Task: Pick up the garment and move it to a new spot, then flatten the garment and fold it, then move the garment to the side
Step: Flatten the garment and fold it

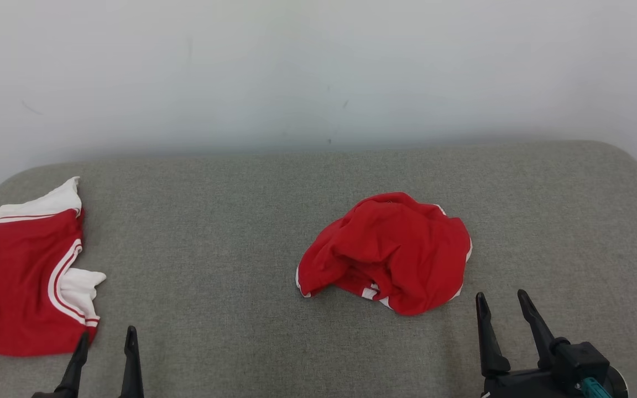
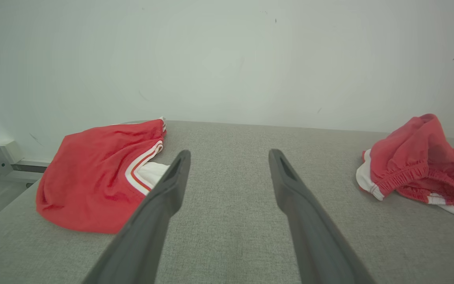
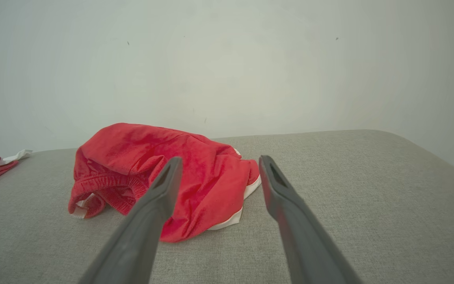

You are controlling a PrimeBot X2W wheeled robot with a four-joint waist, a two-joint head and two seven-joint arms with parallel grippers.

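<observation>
A crumpled red garment [image 1: 390, 249] with white trim lies bunched on the grey padded surface [image 1: 213, 221], a little right of centre. My right gripper [image 1: 501, 294] stands open just in front of its right edge, apart from the cloth. In the right wrist view the garment [image 3: 211, 185] lies just beyond and left of the open right gripper [image 3: 220, 157]. My left gripper [image 1: 106, 333] is open at the lower left, far from this heap. In the left wrist view the garment [image 2: 420, 165] lies at the far right, and the left gripper [image 2: 229, 152] holds nothing.
A second red garment [image 1: 14, 276] with white stripes [image 2: 93, 177] lies flatter at the surface's left edge, its near corner close to my left fingers. A pale wall [image 1: 318, 72] rises behind the surface. The surface's corners are rounded, and bare fabric stretches between the two garments.
</observation>
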